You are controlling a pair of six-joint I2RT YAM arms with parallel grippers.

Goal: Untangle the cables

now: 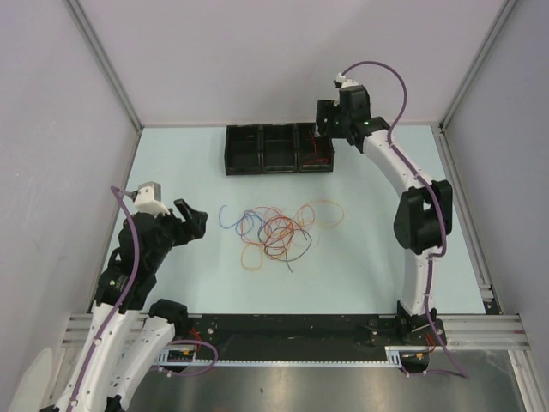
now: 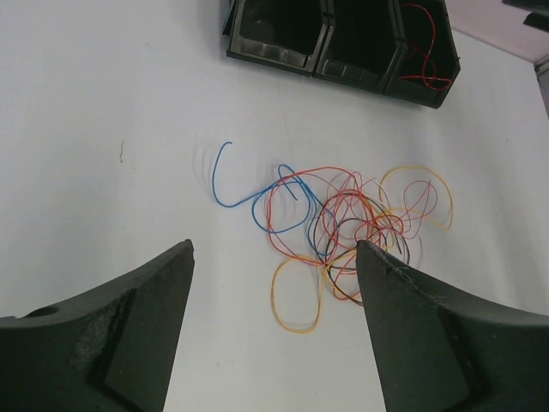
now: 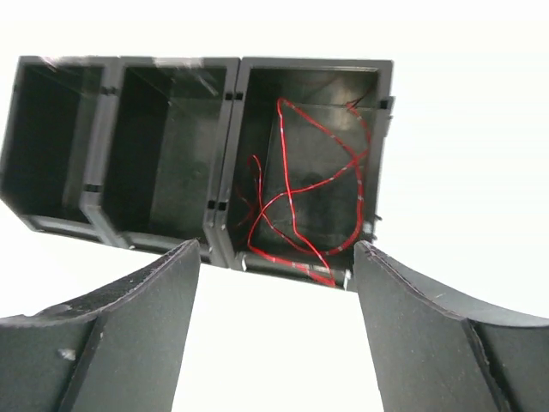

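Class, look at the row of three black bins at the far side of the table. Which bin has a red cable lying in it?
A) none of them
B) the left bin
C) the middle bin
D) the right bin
D: the red cable lies looped inside the right bin, while the left bin and the middle bin show only bare black insides.
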